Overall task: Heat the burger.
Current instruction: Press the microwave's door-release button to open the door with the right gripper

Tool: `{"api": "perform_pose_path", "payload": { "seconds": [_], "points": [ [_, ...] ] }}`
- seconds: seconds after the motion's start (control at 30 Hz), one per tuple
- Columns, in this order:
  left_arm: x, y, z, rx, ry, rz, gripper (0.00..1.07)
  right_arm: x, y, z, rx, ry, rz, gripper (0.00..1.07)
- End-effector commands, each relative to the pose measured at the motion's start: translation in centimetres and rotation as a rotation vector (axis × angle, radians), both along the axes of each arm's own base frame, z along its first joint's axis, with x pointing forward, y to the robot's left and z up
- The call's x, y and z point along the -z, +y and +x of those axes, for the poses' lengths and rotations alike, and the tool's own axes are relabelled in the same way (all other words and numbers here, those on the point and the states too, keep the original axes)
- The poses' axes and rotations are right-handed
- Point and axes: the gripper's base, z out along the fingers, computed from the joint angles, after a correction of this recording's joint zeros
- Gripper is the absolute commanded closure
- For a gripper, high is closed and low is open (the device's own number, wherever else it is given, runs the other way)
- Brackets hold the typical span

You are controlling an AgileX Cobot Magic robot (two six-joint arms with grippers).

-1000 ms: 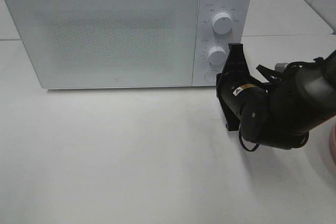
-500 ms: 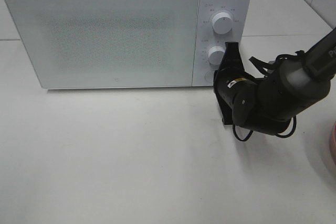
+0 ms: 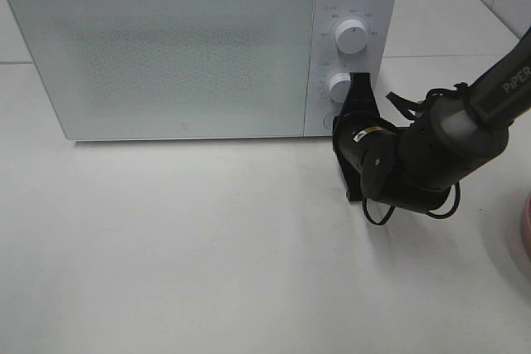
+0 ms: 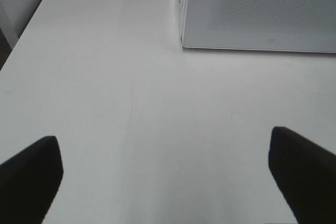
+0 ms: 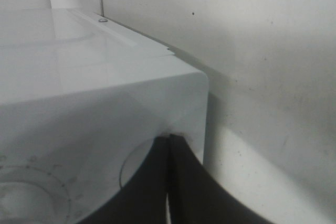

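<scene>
The right pincer [image 5: 169, 142] is closed tight with nothing between its tips, which rest against the microwave's [image 3: 166, 47] control panel at the rim of the round button [image 5: 137, 166], just below the lower knob [image 3: 339, 86]. The left pincer [image 4: 164, 145] stands wide apart above the table [image 4: 131, 93] and holds nothing. The high view and the left wrist view show the shut microwave door, only the high view shows a pink plate [image 3: 526, 242] rim at the right edge, only the left wrist view shows the left pincer, and no view shows the burger, so where it is cannot be told.
</scene>
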Motion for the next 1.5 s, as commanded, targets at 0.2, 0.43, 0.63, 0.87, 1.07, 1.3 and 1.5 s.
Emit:
{"api": "perform_pose_path", "payload": {
  "seconds": [0.2, 0.43, 0.63, 0.87, 1.07, 1.3, 1.5],
  "points": [
    [0.0, -0.1, -0.1, 0.004, -0.026, -0.004, 0.07, -0.4, 0.3, 0.5, -0.015, -0.012, 0.000, 1.07],
    [0.0, -0.1, -0.1, 0.004, -0.026, -0.004, 0.07, -0.7, 0.5, 0.8, -0.013, -0.029, 0.007, 1.07],
    [0.0, -0.1, -0.1, 0.004, -0.026, -0.004, 0.07, -1.5, 1.1, 1.6, -0.030, -0.069, 0.015, 1.07],
    [0.0, -0.1, -0.1, 0.004, -0.026, -0.004, 0.07, -1.7, 0.6, 2.2, 0.040, -0.140, 0.000, 1.07],
    [0.0, -0.1, -0.1, 0.004, -0.026, -0.004, 0.07, -2.9, 0.9, 3.7, 0.090, -0.268, 0.019, 1.07],
    [0.0, -0.1, -0.1, 0.004, -0.026, -0.004, 0.07, -4.4, 1.1, 4.8, 0.130, -0.401, 0.028, 1.07],
    [0.0, -0.1, -0.1, 0.004, -0.026, -0.004, 0.07, -4.2, 1.3, 4.8, 0.109, -0.370, 0.012, 1.07]
  ]
}}
